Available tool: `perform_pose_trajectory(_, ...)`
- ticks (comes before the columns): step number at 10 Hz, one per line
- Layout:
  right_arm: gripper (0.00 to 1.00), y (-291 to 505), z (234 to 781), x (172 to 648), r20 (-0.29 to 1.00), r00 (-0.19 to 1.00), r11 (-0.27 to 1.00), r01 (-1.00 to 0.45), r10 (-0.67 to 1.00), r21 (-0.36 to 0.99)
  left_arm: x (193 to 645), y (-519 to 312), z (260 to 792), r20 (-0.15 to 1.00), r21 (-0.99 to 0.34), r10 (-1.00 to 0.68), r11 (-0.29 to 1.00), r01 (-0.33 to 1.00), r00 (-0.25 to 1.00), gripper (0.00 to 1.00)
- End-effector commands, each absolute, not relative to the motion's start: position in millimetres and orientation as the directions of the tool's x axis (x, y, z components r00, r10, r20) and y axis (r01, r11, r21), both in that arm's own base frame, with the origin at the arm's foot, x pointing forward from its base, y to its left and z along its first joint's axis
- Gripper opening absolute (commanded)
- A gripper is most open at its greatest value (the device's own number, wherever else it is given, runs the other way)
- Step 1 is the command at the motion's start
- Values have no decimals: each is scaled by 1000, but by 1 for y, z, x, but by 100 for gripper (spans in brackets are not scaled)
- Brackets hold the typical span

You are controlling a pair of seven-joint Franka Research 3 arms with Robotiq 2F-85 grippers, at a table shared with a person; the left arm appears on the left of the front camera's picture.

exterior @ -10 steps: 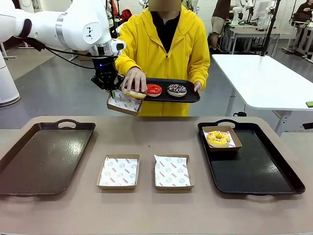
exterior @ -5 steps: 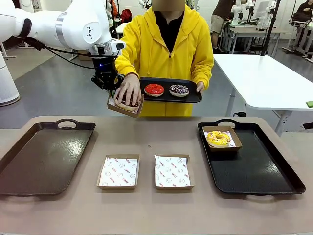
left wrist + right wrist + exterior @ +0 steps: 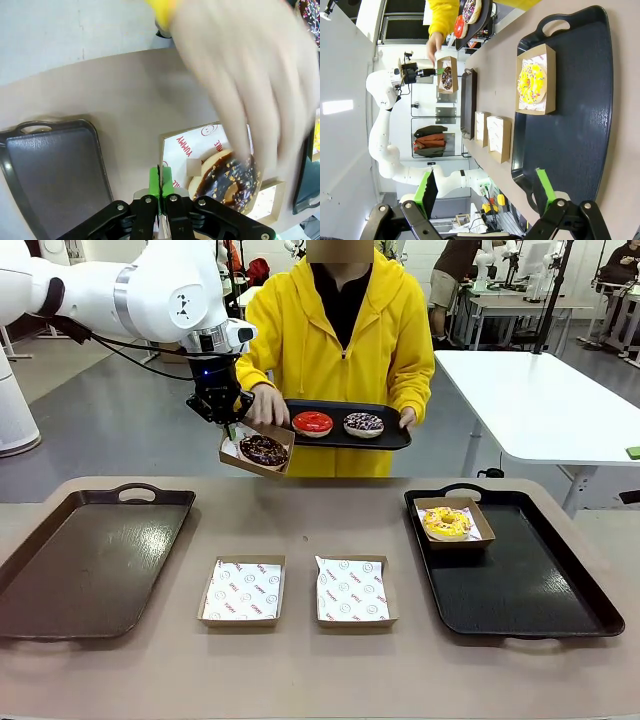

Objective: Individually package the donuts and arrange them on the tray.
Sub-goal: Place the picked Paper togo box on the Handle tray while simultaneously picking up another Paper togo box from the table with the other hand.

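Note:
My left gripper [image 3: 226,426] hangs in the air above the far part of the table, shut on the rim of a paper-lined cardboard box [image 3: 240,459]. A dark chocolate donut [image 3: 263,449] with pale bits lies in that box. In the left wrist view the green pads [image 3: 155,182] pinch the box edge beside the donut [image 3: 229,181], and the person's blurred hand [image 3: 250,75] is just above it. The person holds a small black tray [image 3: 392,439] carrying a red donut [image 3: 312,423] and a sprinkled chocolate donut [image 3: 363,423]. A yellow donut [image 3: 446,522] sits boxed on the right tray [image 3: 540,590]. My right gripper [image 3: 485,187] is open off to the right of that tray [image 3: 580,110].
Two empty paper-lined boxes [image 3: 243,590] [image 3: 351,590] lie side by side at the table's middle front. A large dark tray [image 3: 90,560] lies at the left with nothing on it. A white table [image 3: 540,400] stands behind on the right.
The person's hand carried the chocolate donut from their tray into the box I hold, let it go and drew back to the tray's edge. My arms stayed still.

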State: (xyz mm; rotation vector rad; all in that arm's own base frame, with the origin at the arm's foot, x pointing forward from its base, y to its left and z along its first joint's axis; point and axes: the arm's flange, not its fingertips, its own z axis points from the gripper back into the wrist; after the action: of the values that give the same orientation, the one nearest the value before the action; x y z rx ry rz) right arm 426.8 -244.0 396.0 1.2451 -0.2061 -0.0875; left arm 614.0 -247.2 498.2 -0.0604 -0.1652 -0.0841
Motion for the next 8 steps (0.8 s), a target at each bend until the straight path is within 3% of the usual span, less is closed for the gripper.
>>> perform_pose_trajectory(1,100,-245,397,426,93,979,310,-33,-180,950,610,-244,500,172,-51,-83,994,93,982,0)
perform_pose_trajectory(6,100,-245,397,426,93,979,310,-33,-180,950,610,-244,500,172,-51,-83,994,93,982,0)
perform_pose_trajectory(8,100,-225,400,433,95,983,378,-30,-154,925,605,-237,502,154,-53,-71,995,79,986,2)
